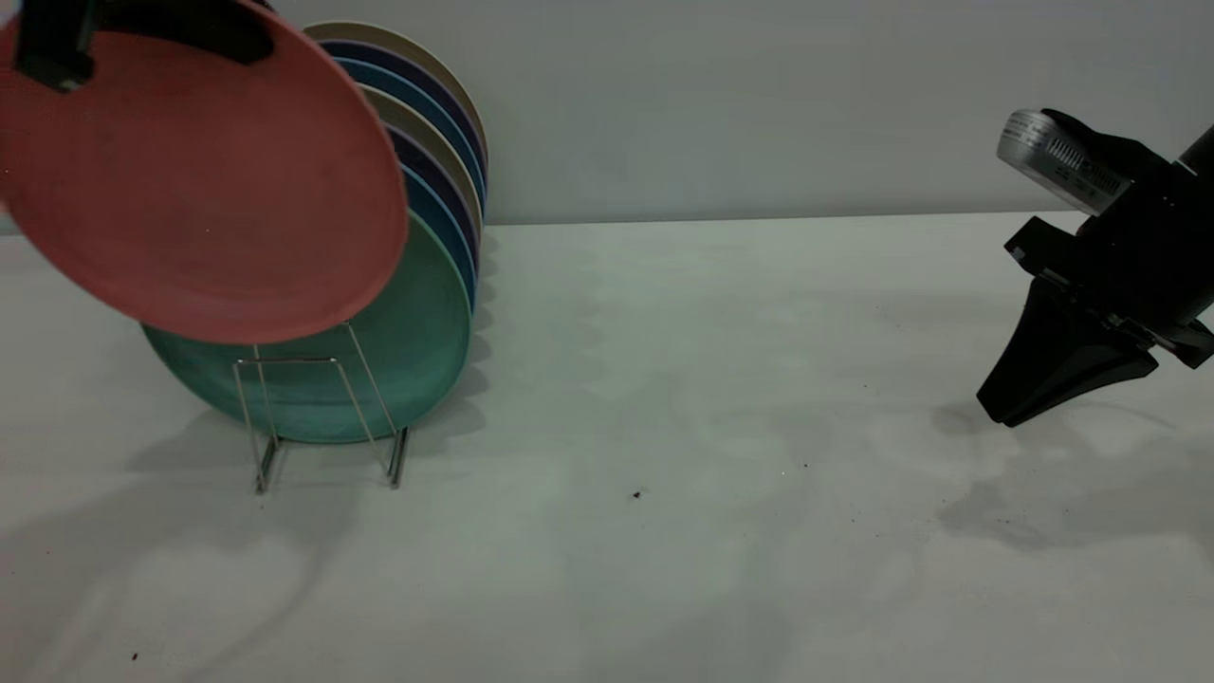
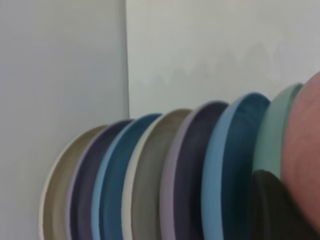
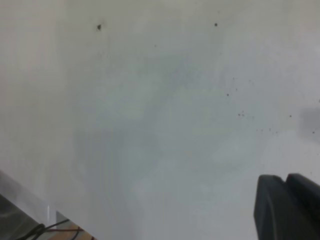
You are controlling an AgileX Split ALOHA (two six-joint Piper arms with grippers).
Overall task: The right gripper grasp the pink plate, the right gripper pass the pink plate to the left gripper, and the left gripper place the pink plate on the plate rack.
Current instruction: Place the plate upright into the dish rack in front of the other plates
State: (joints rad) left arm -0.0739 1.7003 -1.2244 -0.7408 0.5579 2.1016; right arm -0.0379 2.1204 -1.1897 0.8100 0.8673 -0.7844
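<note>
Your left gripper [image 1: 142, 38] is clamped on the upper rim of the pink plate [image 1: 199, 180], holding it tilted in the air right in front of the green plate [image 1: 417, 351]. The pink plate's lower edge hangs above the front wire loop of the plate rack [image 1: 327, 417]; it isn't seated in a slot. Behind the green plate the rack carries a row of blue, purple and beige plates [image 2: 150, 175] standing on edge. Your right gripper [image 1: 1020, 403] sits well apart on the right, low over the white table [image 1: 664, 427], jaws closed together with nothing between them.
</note>
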